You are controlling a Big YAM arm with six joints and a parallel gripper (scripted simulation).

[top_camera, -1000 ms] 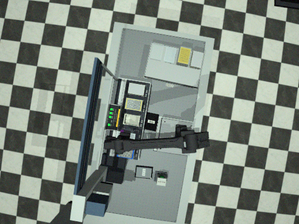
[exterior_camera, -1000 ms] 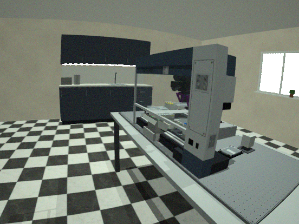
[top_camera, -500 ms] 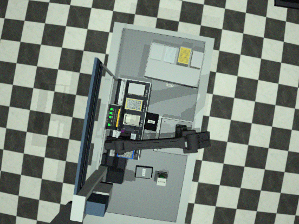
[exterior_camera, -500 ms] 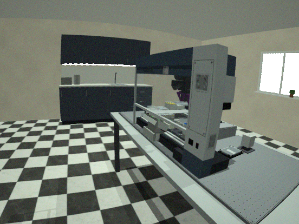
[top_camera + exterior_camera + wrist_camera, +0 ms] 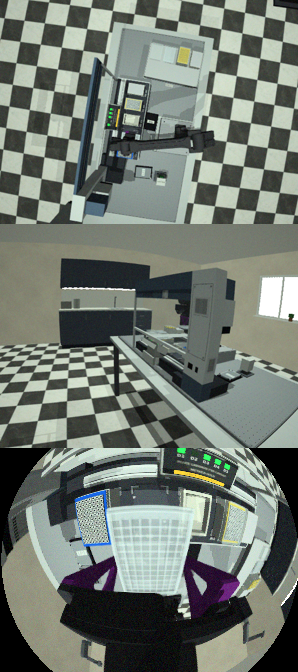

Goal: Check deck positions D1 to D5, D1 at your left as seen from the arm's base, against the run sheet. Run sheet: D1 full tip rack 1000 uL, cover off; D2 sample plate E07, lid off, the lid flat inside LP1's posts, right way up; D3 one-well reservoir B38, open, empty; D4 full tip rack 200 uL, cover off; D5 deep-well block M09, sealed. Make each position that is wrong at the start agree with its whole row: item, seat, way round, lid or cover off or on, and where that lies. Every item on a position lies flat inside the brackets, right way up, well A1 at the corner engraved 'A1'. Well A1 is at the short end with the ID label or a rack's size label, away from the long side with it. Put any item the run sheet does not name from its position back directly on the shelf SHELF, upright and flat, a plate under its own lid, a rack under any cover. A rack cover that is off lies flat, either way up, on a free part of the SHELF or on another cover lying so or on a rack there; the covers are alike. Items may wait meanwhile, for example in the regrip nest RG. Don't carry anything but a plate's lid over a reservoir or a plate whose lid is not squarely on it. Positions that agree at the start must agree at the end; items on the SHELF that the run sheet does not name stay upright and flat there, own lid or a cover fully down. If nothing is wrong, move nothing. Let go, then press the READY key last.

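Checkered floor surrounds bench. Gripper (image 5: 148,585) clamps white gridded plate (image 5: 148,547) above deck row (image 5: 146,93); blue-framed rack (image 5: 92,519) beyond-left. Placement, remaining checks, READY key apparently outstanding.

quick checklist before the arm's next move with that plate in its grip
1. Grip: ok. The end effector is shut on the clear gridded plate, purple fingers on both sides.
2. Plate level in the grasp: cannot tell from the wrist view.
3. Which deck position lies under the plate: cannot tell; the arm hides it in the top view.
4. Blue-framed tip rack apart from the plate: ok, a gap shows.
5. Open cream reservoir away from the carried plate: ok in the top view.
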